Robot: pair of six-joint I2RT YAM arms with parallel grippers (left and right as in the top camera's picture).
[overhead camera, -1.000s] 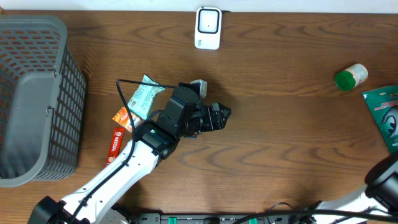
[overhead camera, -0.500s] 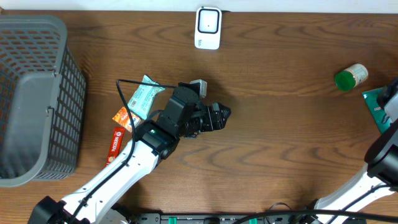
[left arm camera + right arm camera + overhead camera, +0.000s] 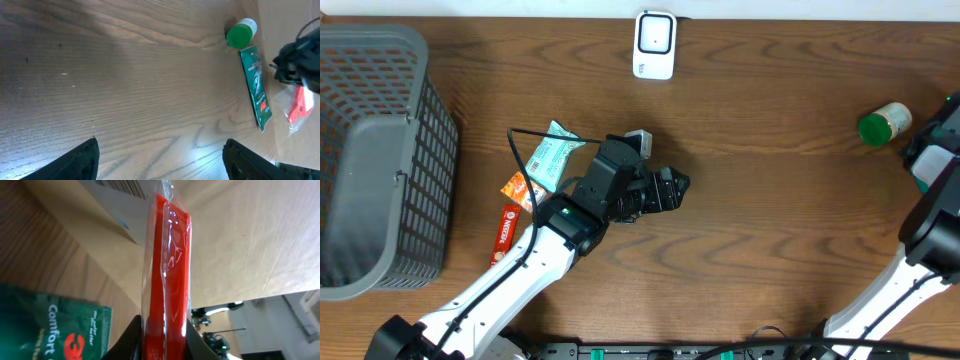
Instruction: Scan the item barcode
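From where I stand, the right gripper (image 3: pixel 162 330) is pinched nearly closed on a red item in clear wrap (image 3: pixel 169 255). It holds this up off the table (image 3: pixel 770 230) at the far right edge, near the green-capped bottle (image 3: pixel 883 124). The pickup looks done, but the scan does not. The scanner (image 3: pixel 654 44) sits at the far middle, well apart, and the item is about to be let go at the right edge. The left gripper (image 3: pixel 162 157) hangs wide open and empty over the middle.

This looks like a shop checkout. On the wooden counter (image 3: pixel 770 230), a white scanner (image 3: pixel 654 44) stands beyond the left end effector (image 3: pixel 678 187). A grey shopping basket (image 3: pixel 370 150) sits far to its left, and small packets (image 3: pixel 552 157) lie close to its left.
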